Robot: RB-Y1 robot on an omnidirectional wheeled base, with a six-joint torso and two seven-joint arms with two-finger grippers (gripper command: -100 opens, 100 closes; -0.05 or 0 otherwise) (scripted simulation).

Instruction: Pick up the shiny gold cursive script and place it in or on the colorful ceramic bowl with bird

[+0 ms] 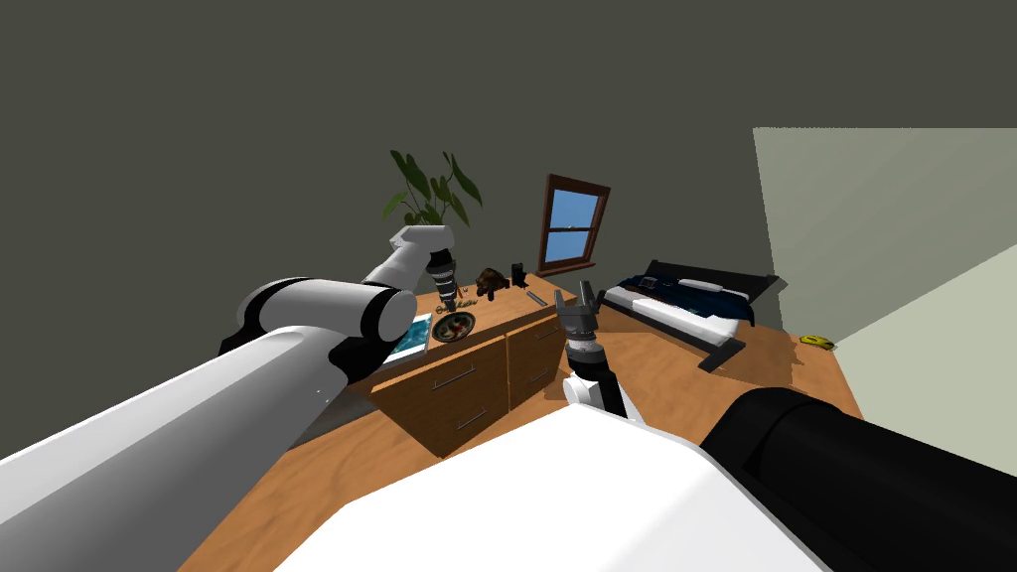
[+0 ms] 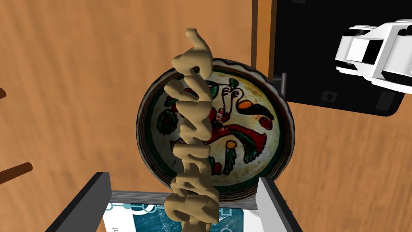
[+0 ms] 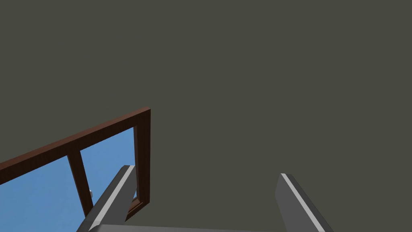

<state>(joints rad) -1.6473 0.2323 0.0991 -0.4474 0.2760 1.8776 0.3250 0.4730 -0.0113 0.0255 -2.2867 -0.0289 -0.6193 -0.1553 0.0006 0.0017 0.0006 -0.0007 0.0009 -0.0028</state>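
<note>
Looking down from my head, I see my left pincer (image 1: pixel 449 301) hanging over the round painted bowl (image 1: pixel 454 327) with a red, green and orange bird, which sits on the brown wooden chest of drawers (image 1: pixel 467 382). My right pincer (image 1: pixel 579 294) is raised off the chest's end.

Along my left hand, the two blades are spread wide. The tan, lumpy cursive script (image 2: pixel 193 121) lies level, reaching out from between them, touching neither, directly over the bowl's picture. I cannot tell whether it touches the bowl.

Along my right hand, the blades stand apart.
</note>
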